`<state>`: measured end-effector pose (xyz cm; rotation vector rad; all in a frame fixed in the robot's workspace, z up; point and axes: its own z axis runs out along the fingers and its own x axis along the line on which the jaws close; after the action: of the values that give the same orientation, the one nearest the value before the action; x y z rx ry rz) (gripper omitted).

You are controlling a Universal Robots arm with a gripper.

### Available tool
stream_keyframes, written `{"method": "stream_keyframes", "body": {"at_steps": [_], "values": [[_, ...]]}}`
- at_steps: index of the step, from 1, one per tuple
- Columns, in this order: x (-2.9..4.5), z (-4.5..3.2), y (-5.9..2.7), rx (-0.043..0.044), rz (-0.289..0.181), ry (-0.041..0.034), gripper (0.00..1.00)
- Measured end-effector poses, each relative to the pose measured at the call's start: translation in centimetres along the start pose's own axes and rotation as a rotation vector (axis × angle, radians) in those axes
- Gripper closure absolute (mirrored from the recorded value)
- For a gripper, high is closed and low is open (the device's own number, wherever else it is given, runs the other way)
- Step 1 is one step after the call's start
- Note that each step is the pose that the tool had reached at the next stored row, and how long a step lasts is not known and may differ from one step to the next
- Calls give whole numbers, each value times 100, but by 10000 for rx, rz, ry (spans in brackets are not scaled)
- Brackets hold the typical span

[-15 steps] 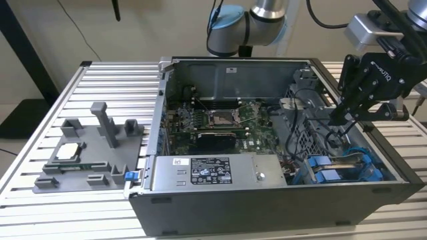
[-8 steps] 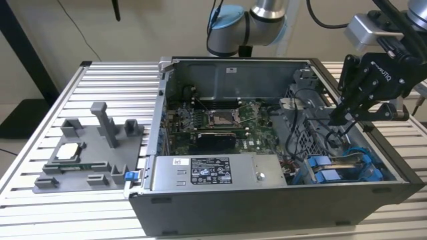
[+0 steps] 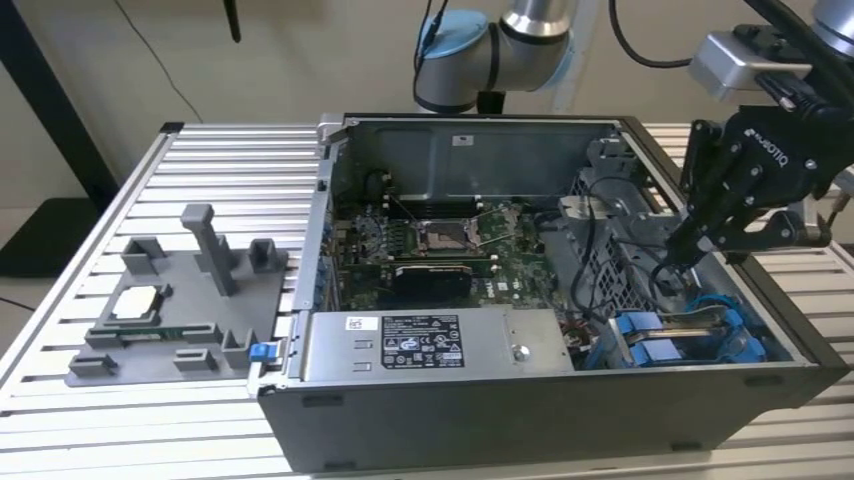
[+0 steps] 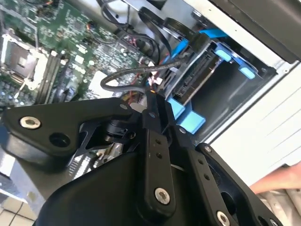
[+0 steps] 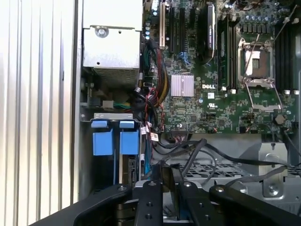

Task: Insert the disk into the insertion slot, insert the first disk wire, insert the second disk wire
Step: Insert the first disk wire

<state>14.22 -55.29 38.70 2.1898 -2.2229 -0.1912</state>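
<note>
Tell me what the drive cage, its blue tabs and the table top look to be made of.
Drive cage: grey sheet metal with a matte finish, judging by its punched holes. Blue tabs: probably moulded plastic, smooth with a soft sheen. Table top: likely aluminium, as it has pale silver ribbed slats with a dull shine.

The gripper (image 3: 678,255) is black, the motherboard (image 5: 207,101) green, the disk (image 5: 129,142) framed in bright blue, the drive cage (image 5: 221,172) grey and perforated, the power-supply box (image 3: 534,340) grey with a white sticker (image 3: 420,343), the table (image 3: 200,160) ribbed silver.
</note>
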Motion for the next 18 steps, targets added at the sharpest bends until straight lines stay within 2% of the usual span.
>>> {"method": "stream_keyframes", "body": {"at_steps": [1,2,4,6,9,13,18], "values": [[0,3,0,26,8,108,100],[1,8,0,54,14,179,100],[2,21,-1,126,18,273,100],[4,37,-3,205,17,323,100],[5,66,-6,324,14,361,100],[9,115,-13,430,10,382,100],[10,124,-15,449,9,382,100]]}}
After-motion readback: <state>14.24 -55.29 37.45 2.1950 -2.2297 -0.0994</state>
